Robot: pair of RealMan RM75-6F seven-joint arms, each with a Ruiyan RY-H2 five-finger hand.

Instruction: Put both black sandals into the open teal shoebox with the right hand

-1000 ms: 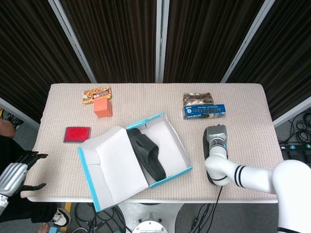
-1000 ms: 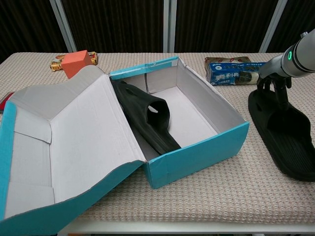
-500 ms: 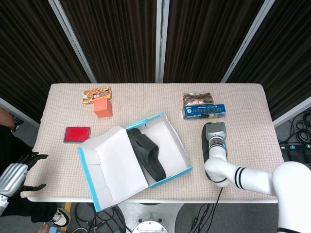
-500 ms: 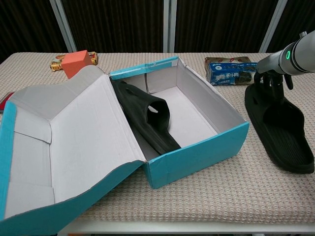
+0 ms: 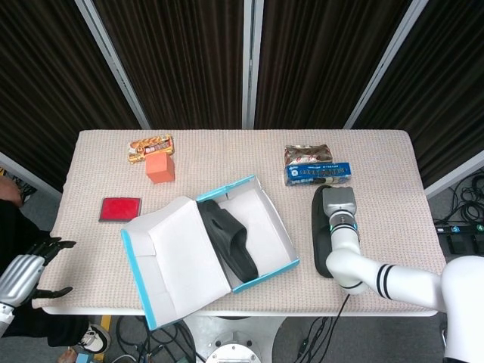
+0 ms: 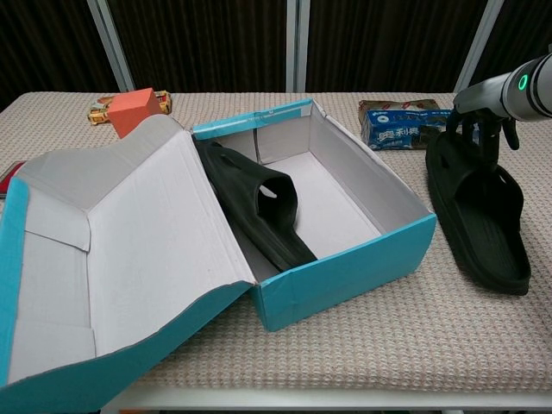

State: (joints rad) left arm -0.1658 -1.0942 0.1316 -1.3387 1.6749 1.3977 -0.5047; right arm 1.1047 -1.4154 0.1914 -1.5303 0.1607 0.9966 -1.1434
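One sandal in the box, the other in the right hand's grip beside it.

The blue packet (image 6: pixel 407 129) at the far right carries white lettering that reads 奥利奥, but the print on the other snack wrappers is too small to read. The right hand (image 6: pixel 477 129) reaches down from the bent white arm and grips the far end of the second sandal (image 6: pixel 479 211), fingers hooked over its edge, so the sandal tilts up just right of the box (image 6: pixel 345 272). The first sandal (image 6: pixel 254 203) leans against the left wall inside the box. The left hand (image 5: pixel 26 268) hangs off the table's left edge, fingers spread, holding nothing.
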